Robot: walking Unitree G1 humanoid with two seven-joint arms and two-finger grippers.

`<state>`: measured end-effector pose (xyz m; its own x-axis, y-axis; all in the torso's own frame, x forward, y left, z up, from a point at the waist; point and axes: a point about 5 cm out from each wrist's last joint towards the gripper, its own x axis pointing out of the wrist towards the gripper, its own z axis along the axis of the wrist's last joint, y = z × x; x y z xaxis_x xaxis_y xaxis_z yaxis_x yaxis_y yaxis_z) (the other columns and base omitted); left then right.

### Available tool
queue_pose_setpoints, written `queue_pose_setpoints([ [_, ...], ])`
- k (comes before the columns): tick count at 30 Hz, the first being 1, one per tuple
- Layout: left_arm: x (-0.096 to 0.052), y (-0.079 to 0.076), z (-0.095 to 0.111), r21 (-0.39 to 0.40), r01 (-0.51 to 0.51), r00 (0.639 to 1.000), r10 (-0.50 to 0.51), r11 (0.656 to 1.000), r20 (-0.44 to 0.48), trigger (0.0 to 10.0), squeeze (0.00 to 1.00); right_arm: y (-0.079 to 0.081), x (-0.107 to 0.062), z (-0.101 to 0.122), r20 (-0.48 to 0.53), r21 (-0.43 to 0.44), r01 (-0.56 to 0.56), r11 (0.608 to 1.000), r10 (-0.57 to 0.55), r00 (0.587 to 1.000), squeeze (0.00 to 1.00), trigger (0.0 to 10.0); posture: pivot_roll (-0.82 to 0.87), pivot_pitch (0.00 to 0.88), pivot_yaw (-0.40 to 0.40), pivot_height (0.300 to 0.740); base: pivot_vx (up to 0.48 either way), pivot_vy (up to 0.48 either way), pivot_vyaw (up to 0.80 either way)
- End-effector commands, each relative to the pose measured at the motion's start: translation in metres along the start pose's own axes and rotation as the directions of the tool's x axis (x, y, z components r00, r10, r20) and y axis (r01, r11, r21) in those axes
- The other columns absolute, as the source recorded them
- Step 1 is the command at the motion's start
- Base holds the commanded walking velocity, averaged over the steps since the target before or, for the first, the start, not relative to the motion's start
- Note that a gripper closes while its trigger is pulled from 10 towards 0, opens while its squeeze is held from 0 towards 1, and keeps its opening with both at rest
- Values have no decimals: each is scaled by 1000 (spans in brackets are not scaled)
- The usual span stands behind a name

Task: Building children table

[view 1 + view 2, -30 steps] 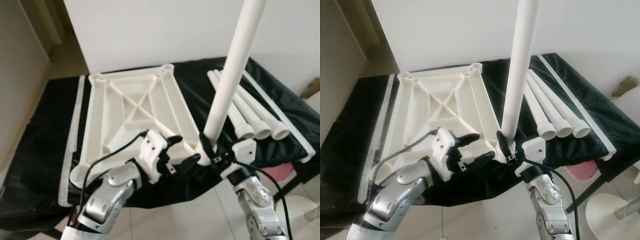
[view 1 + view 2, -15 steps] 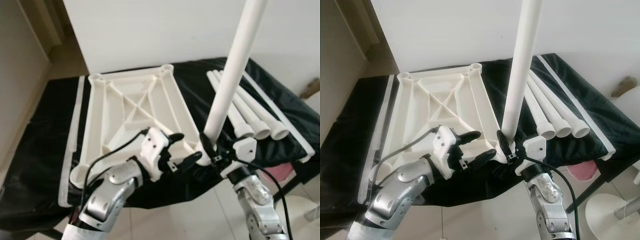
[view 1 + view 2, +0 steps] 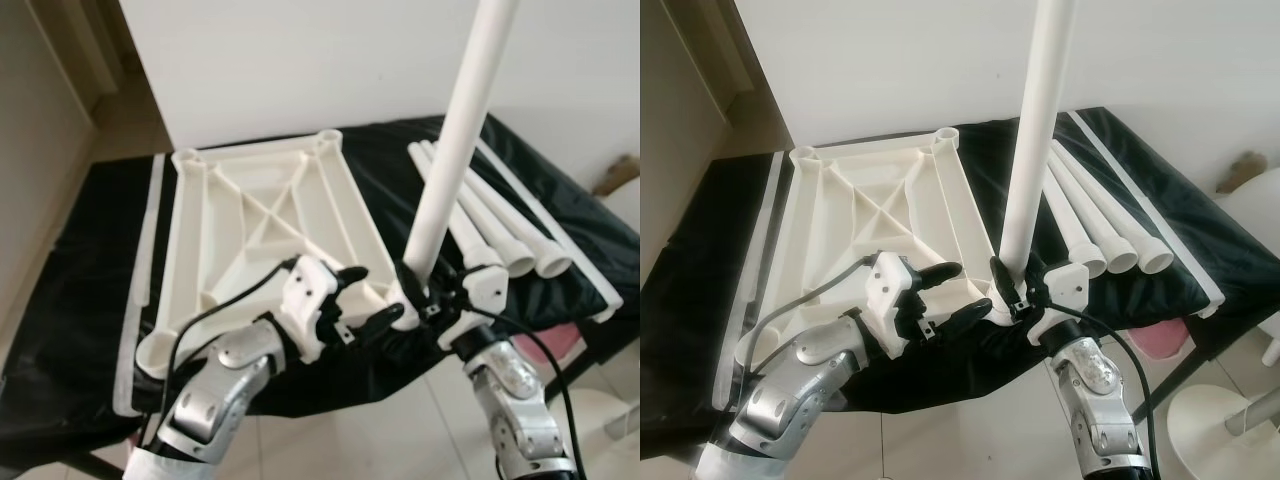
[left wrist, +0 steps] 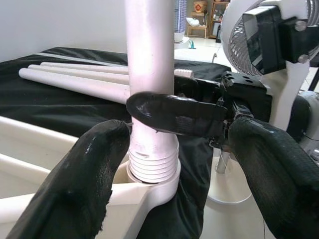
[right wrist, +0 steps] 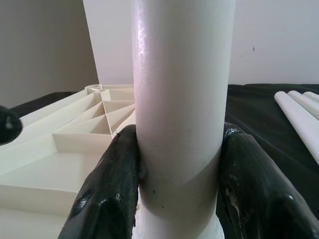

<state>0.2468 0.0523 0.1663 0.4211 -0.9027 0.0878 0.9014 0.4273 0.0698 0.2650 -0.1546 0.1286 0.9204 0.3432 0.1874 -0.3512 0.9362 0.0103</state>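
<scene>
We see a ribbed white plastic tabletop (image 3: pixel 265 225) lying upside down, one white tubular leg (image 3: pixel 452 150) upright in its corner socket, three spare white legs (image 3: pixel 500 235) beside it.

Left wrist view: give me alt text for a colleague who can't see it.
A white table leg stands upright with its threaded end in the corner socket of the white tabletop, the right gripper clamped around it just above the threads. The left gripper frames the socket, jaws open. More legs lie on the black cloth.

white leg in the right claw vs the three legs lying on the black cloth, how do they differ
The held leg stands upright; the three spare legs lie flat, side by side. The held leg's threaded end sits in the tabletop's corner socket, gripped by the right claw; the spare legs' ends are free and untouched. All are plain white tubes.
</scene>
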Motion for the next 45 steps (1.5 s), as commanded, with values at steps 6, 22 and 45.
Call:
queue_pose_setpoints([
  [6, -2, 1, -2, 7, -2, 1000, 2, 1000, -11, 10000, 0, -6, -10, -28, -169, 46, 64, 997, -56, 984, 0, 10000, -11, 0, 54, 740, 0, 0, 0],
  [22, -2, 2, -1, 10, -13, 1000, 13, 1000, -9, 10000, 0, 8, -27, -22, -61, -159, -79, 984, 70, 996, 0, 10000, -11, 0, 53, 740, 0, 0, 0],
  [45, -4, 7, 2, 21, -30, 1000, 30, 999, -8, 10000, 0, -6, -31, -44, -119, 27, 2, 1000, 1, 993, 0, 10000, 1, 0, 65, 740, 0, 0, 0],
])
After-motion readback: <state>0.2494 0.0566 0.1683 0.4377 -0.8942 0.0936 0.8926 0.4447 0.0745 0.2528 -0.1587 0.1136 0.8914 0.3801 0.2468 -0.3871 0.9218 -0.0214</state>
